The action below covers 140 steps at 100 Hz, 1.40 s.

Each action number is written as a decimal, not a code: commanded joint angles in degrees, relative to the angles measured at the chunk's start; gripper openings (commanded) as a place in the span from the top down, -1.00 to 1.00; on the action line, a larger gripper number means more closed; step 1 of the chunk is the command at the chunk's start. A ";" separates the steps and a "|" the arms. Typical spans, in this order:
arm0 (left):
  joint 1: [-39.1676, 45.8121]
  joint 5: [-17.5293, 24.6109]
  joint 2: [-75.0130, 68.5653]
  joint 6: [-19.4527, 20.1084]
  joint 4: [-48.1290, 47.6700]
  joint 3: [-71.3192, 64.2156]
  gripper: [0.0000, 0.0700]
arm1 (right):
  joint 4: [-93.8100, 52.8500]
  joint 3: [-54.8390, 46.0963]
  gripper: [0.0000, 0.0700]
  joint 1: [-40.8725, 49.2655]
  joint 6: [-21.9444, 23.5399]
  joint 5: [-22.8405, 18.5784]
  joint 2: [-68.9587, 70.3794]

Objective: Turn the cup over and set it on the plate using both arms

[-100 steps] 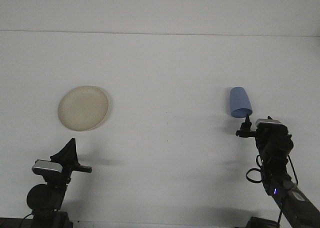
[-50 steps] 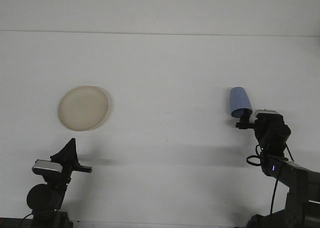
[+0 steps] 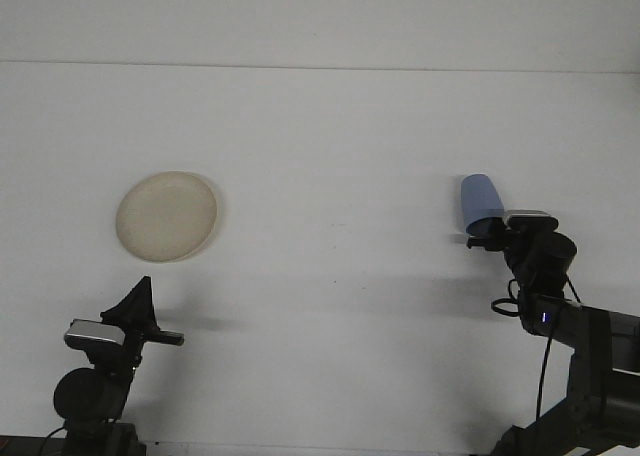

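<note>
Left gripper [image 3: 150, 311] sits near and idle, jaws spread, just below the plate [image 3: 167, 216]. Right gripper [image 3: 487, 236] is at the cup [image 3: 481, 202], whether open or closed I cannot tell. The cup lies on its side far right, well apart from the plate, so the right arm is much nearer.

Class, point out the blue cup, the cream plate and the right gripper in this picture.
blue cup [image 3: 479, 197], front view, on its side wall.
cream plate [image 3: 166, 216], front view, on its bare centre.
right gripper [image 3: 487, 236], front view, at its fingertips by the cup's rim.
</note>
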 commanded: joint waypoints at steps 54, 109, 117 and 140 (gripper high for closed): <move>0.00 0.07 -0.13 -0.07 0.57 -1.14 0.97 | -12.15 0.76 0.98 1.01 -0.09 0.48 -15.04; 0.02 0.07 -0.13 -0.07 0.57 -1.14 0.97 | -57.57 8.24 0.98 13.97 4.83 4.66 -46.93; 0.02 0.07 -0.13 -0.07 0.57 -1.14 0.97 | -66.93 12.98 0.99 16.72 5.05 5.97 -46.75; 0.02 0.07 -0.13 -0.07 0.57 -1.14 0.97 | -86.16 26.82 0.98 23.76 9.01 6.62 -42.12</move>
